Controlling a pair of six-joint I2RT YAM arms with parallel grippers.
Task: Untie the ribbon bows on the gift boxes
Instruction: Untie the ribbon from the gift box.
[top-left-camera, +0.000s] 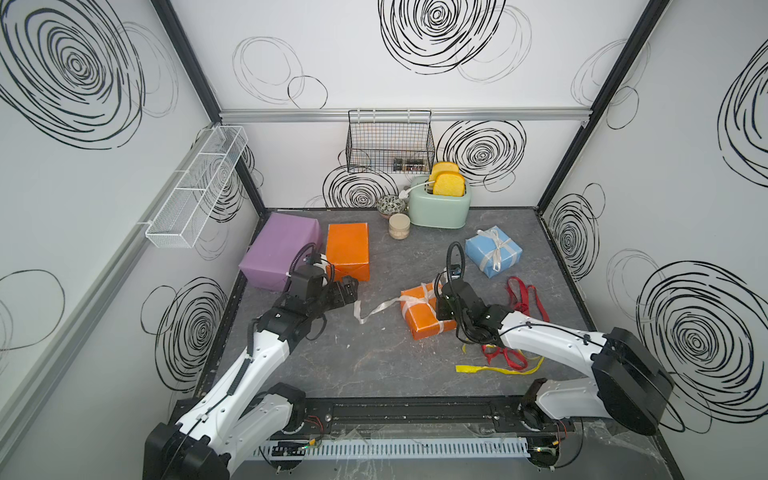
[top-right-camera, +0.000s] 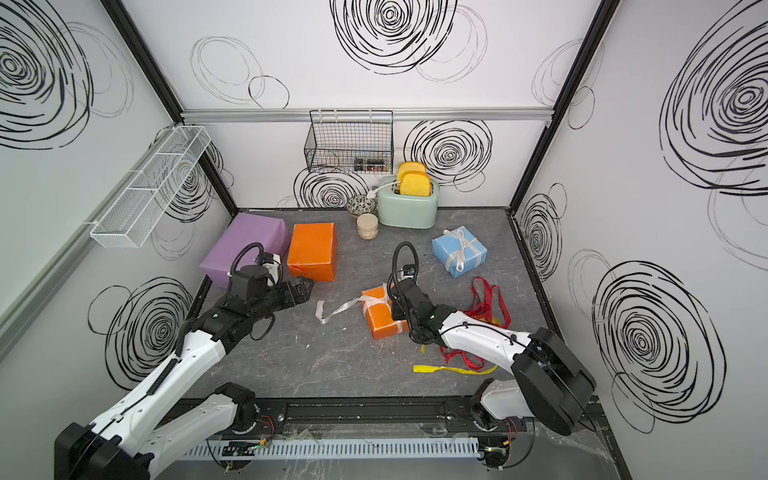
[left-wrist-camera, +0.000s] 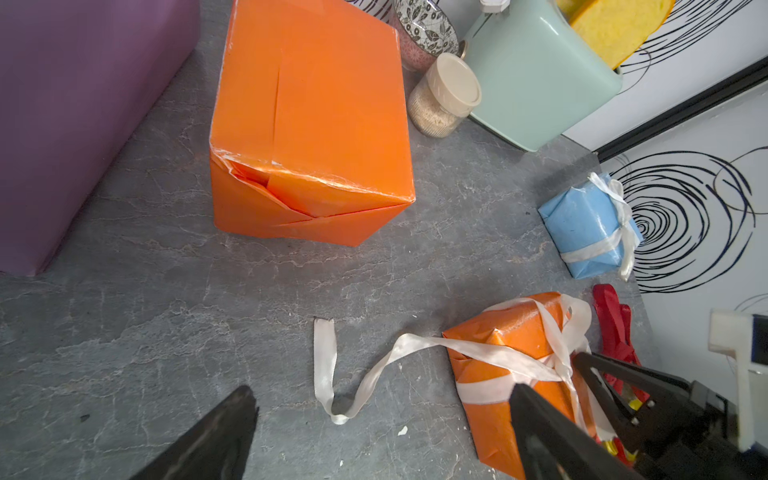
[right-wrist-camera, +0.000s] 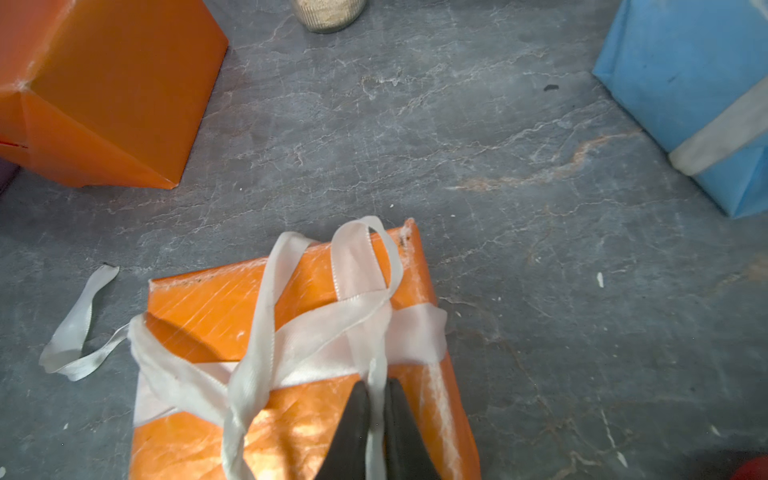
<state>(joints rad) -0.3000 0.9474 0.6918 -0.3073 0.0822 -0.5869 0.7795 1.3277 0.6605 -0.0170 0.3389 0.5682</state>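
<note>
The small orange box sits mid-table with a white ribbon loosely bound round it. One tail trails left on the table. My right gripper is over this box, shut on a strand of that ribbon. My left gripper hovers open near the tail's end, holding nothing. The light-blue box at the back right carries a tied white bow. The medium orange box and the lilac box are bare. Loose red ribbon and yellow ribbon lie by my right arm.
A mint-green toaster with toast, a jar and a patterned bowl stand at the back wall. A black wire basket hangs above them. A white mesh shelf is on the left wall.
</note>
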